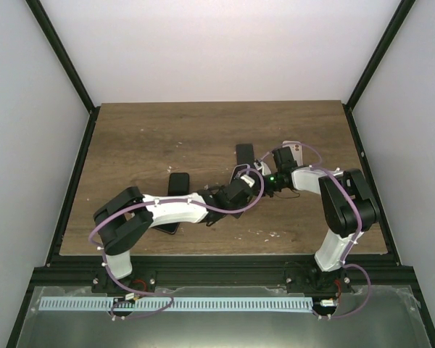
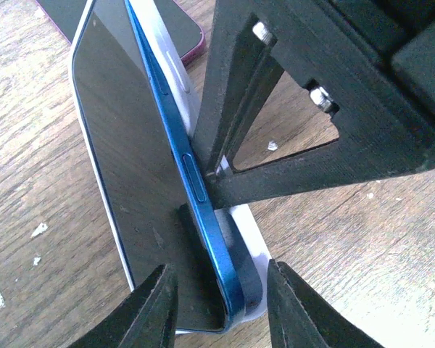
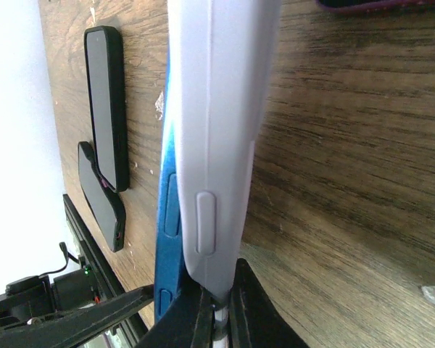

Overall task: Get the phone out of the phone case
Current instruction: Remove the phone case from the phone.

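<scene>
A blue phone [image 2: 145, 159] with a dark screen stands on its edge on the wooden table, partly peeled out of a white case [image 2: 250, 232]. My left gripper [image 2: 221, 312] is open, its jaws on either side of the phone's lower corner. My right gripper [image 3: 217, 319] is shut on the edge of the white case [image 3: 217, 109], with the blue phone [image 3: 170, 217] beside it. One of the right gripper's fingers [image 2: 232, 109] presses at the phone's side. In the top view the two grippers, left [image 1: 241, 190] and right [image 1: 264, 177], meet mid-table.
A purple-rimmed phone [image 2: 181, 29] lies flat just beyond the held one. Two black phones or cases [image 3: 107, 109] [image 3: 101, 196] lie on the table [image 1: 167, 130]. In the top view dark phones [image 1: 177, 183] lie behind the grippers [image 1: 244, 154] and by the left arm.
</scene>
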Controlling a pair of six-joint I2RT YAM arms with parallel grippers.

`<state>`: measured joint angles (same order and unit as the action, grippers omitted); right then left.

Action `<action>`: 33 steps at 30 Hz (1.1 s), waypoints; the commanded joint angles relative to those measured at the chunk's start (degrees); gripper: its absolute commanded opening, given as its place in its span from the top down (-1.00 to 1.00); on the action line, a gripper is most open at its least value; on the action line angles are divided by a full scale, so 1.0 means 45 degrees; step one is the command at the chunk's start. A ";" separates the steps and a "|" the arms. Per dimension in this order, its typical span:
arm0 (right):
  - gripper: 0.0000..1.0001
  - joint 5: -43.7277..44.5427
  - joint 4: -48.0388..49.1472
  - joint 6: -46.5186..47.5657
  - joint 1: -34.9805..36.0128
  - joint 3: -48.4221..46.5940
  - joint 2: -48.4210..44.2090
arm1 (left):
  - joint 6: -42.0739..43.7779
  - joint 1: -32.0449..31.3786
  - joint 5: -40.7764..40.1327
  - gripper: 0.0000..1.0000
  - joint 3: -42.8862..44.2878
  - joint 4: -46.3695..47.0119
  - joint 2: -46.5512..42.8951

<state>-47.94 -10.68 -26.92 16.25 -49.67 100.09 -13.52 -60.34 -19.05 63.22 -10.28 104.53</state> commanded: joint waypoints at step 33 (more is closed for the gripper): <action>0.99 -0.0966 0.0322 0.0200 -0.0041 -0.0413 0.0137 | 0.0076 0.0087 -0.0695 0.22 -0.1118 0.1114 -0.0558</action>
<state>-49.39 -10.31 -26.83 16.25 -49.76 100.66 -14.13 -60.16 -19.55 56.60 -5.23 100.73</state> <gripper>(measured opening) 0.040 0.433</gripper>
